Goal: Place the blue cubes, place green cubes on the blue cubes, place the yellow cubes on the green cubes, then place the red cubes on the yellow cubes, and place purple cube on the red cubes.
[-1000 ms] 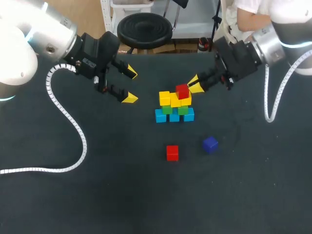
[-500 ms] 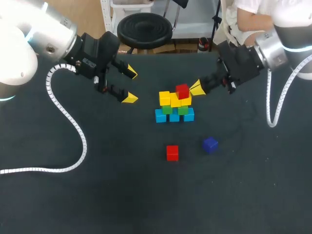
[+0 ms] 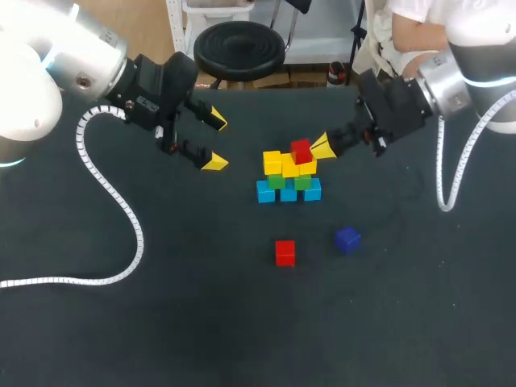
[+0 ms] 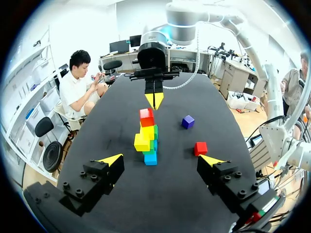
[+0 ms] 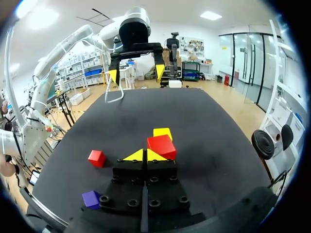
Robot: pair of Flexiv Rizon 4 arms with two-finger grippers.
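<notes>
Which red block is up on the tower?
The red block beside the right claw, sitting on yellow blocks; the other red block lies alone on the table.

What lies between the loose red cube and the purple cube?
Nothing; the head view shows bare table between loose red cube and purple cube.

**Counter** (image 3: 161,322): matt black, finely textured covering without sheen. **Stacked cubes** (image 3: 289,173) at centre, with the **loose red cube** (image 3: 285,252) and **purple cube** (image 3: 347,239) below them: smooth, hard, plastic-looking faces with a faint gloss. **Left end effector** (image 3: 215,143) and **right end effector** (image 3: 322,147): matt black bodies studded with dark screw heads; smooth bright yellow fingertips. **Left arm** (image 3: 48,72) and **right arm** (image 3: 476,48), upper corners: glossy white shells, satin silver metal collars. **Cable conduit** (image 3: 139,234), left side: white ribbed plastic.
</notes>
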